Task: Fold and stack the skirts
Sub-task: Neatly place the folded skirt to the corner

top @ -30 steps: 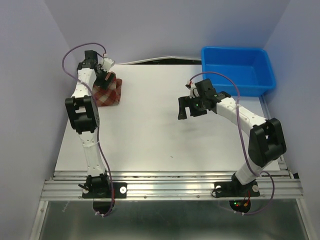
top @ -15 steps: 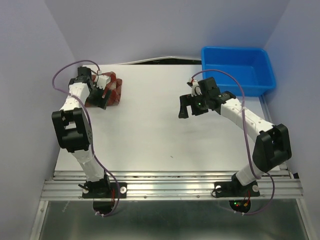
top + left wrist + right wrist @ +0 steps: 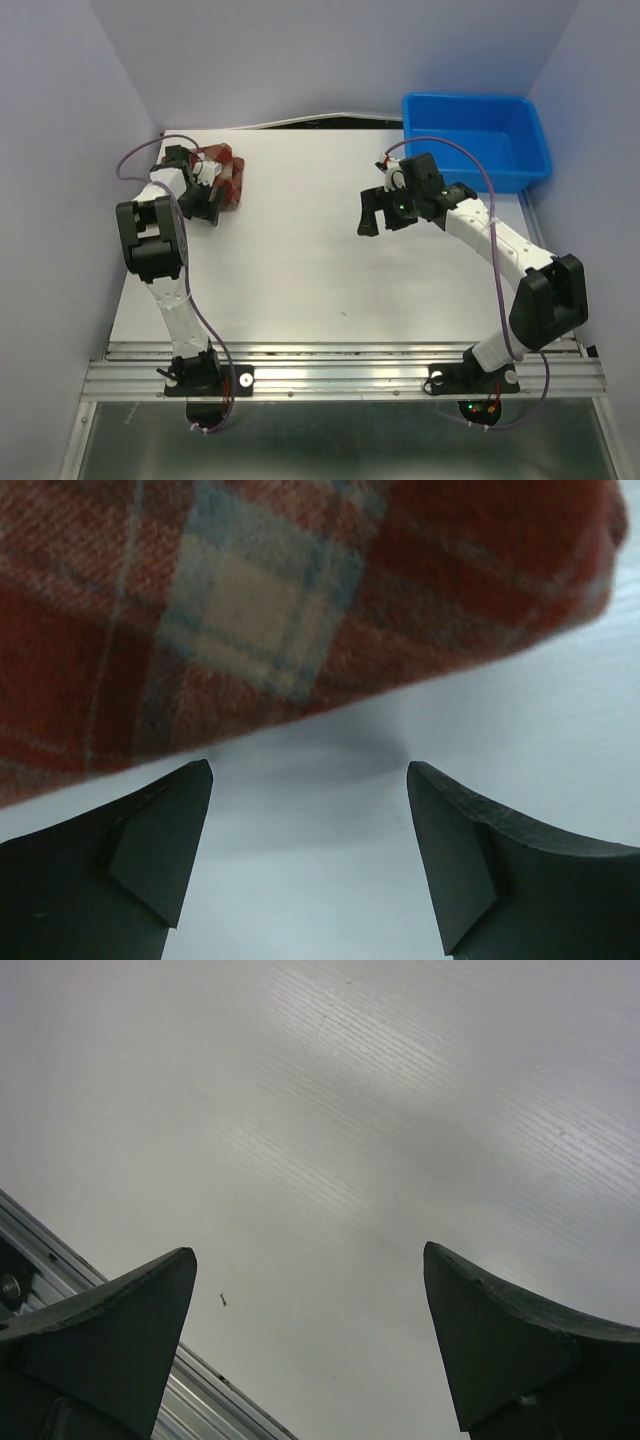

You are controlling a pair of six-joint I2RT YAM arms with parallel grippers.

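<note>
Two arm bases sit bolted on the aluminium rail [image 3: 340, 375] at the near edge, left arm on the left, right arm on the right. White table [image 3: 300, 280] runs from there to the far wall.

Right arm reaches in from near right toward mid-table. Right gripper [image 3: 383, 215] hangs above bare table, right of centre, jaws spread wide, nothing between them. Wrist view agrees: right gripper [image 3: 309, 1250] with both fingers [image 3: 110, 1330] far apart and only table surface [image 3: 400, 1110] under them. A strip of rail [image 3: 200, 1400] shows in that view's lower left corner, plus a small dark speck [image 3: 222, 1300] on the table.

Left arm goes up the left side and folds back at the wrist. Left gripper [image 3: 203, 203] is at the far left, right against the near-left side of the skirt bundle [image 3: 225, 175]. Jaws apart, not clamped on anything. Wrist view: left gripper [image 3: 308, 770] low over the table [image 3: 520, 730], fingers [image 3: 150, 850] wide, their tips just short of the cloth edge. The skirt bundle [image 3: 300, 590] fills the upper part of that view, red, dark-red and cream check, its rounded edge resting on the table with a shadow under it.

Bundle lies compact at far left of the table, near the far edge.

Blue bin [image 3: 530, 150] sits at the far right corner, well apart from the bundle and from the left gripper.
</note>
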